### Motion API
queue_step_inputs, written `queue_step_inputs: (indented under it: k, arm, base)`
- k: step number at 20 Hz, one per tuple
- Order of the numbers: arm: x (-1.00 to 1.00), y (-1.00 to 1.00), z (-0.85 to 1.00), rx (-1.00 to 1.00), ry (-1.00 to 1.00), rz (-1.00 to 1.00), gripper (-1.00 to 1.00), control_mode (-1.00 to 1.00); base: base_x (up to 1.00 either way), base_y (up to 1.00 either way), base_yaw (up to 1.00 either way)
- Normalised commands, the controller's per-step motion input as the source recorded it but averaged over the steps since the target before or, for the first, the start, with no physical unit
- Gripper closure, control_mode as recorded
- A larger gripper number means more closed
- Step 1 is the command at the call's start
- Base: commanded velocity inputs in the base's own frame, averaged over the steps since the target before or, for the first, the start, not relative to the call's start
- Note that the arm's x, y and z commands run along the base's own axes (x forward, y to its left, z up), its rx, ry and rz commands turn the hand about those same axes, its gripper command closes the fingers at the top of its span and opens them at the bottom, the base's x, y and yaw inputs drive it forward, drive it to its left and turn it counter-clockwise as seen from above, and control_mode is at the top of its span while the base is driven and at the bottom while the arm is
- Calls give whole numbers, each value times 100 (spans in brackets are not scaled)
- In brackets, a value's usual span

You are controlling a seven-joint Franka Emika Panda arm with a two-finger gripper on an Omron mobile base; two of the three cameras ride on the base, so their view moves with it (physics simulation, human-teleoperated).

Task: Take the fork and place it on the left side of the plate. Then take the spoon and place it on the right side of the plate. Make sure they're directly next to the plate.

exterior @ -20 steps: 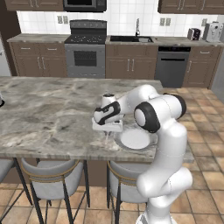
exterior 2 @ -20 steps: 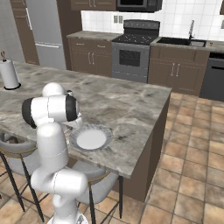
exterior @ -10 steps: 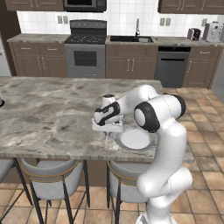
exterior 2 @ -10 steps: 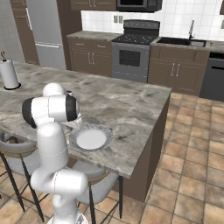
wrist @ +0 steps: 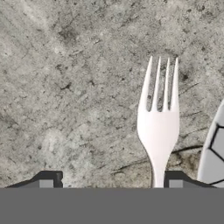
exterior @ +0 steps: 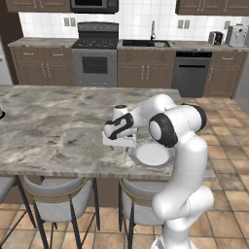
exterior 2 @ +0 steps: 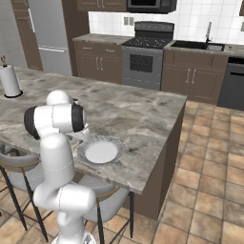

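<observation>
Left base view: your gripper [exterior: 124,144] sits low over the surface [exterior: 53,126], just left of the plate [exterior: 151,154]; finger state is not readable here. Right base view: the plate [exterior 2: 100,151] lies near the front edge, the arm just left of it. Hand view: the fingers [wrist: 49,180] stand apart, the fork [wrist: 158,124] flat on the surface close to the right one, tines pointing away, long axis alongside the plate rim [wrist: 213,154]. You'd judge it released; retreat straight up.
</observation>
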Motion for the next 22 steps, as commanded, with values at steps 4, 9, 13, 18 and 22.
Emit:
queue_step_inputs:
  k: [4, 9, 13, 18, 22]
  arm:
    - [0, 5, 2, 0, -1, 0, -100, -100]
    - [0, 13, 22, 0, -3, 0, -100, -100]
    - [0, 21, 27, 0, -1, 0, -100, -100]
    - [0, 15, 22, 0, 0, 0, -100, -100]
    - [0, 5, 18, 0, 0, 1, -100, -100]
  base:
    - [0, 0, 0]
    - [0, 0, 0]
    - [0, 0, 0]
    - [0, 0, 0]
    - [0, 0, 0]
